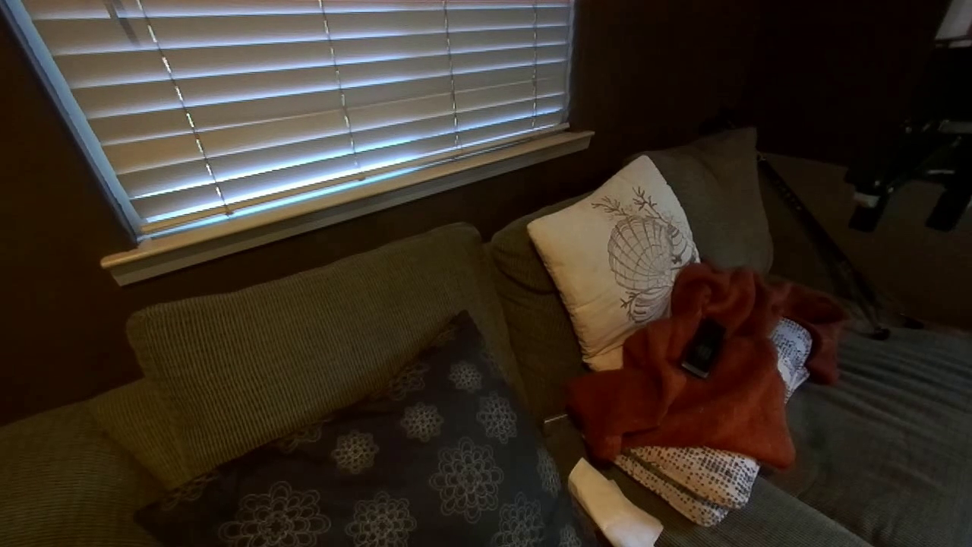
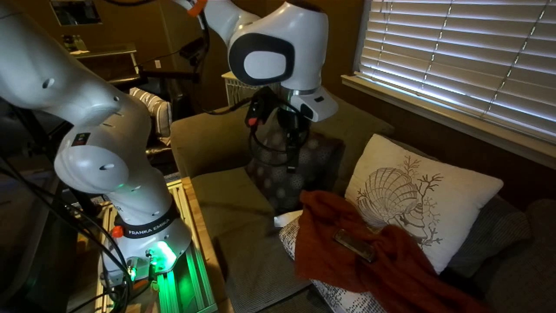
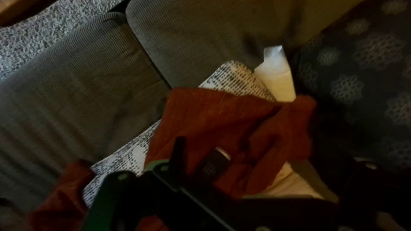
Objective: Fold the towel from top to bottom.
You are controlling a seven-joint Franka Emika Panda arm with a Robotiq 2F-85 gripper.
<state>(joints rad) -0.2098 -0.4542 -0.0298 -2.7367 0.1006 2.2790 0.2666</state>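
Note:
The towel is a rumpled rust-red cloth (image 1: 740, 406) draped over a white speckled cloth (image 1: 695, 475) on the sofa. It also shows in an exterior view (image 2: 323, 248) and in the wrist view (image 3: 205, 115). A small dark phone-like object (image 1: 704, 348) lies on top of the towel; it also shows in the wrist view (image 3: 214, 163). My gripper (image 1: 907, 216) hangs in the air, apart from the towel, with its fingers spread and nothing between them. In an exterior view the gripper (image 2: 292, 165) appears dark and edge-on. In the wrist view the jaws are wide apart above the towel.
A white shell-print pillow (image 2: 404, 187) leans on the sofa back, touching the towel. A dark flower-print pillow (image 1: 425, 456) and a piece of white paper (image 1: 613, 505) lie beside it. The window sill (image 1: 349, 205) runs behind the sofa. The arm's base (image 2: 147, 243) stands beside the sofa.

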